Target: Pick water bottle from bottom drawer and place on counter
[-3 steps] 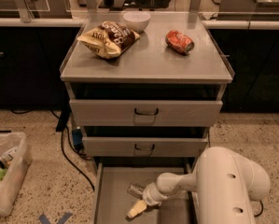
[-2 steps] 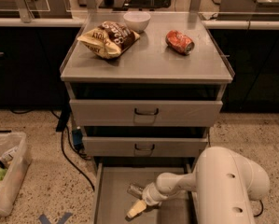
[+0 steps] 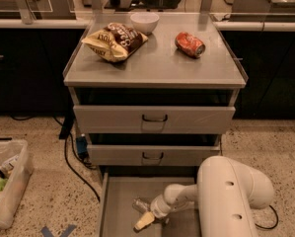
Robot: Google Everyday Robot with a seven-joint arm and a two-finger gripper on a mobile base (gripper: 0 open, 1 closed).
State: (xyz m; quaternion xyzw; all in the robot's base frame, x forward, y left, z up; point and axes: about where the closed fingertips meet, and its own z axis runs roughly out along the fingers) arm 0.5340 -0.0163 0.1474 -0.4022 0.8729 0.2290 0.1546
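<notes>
The bottom drawer is pulled out at the foot of the cabinet. My gripper reaches down into it from the right, low over the drawer floor, on the end of the white arm. A small greyish clear shape lies at the gripper's tip on the drawer floor. It looks like the water bottle, but I cannot tell for sure. The counter is the steel top of the cabinet, above the drawers.
On the counter lie a chip bag, a white bowl and a crushed red soda can. Two upper drawers with black handles are closed. A plastic bin and a black cable are on the floor at left.
</notes>
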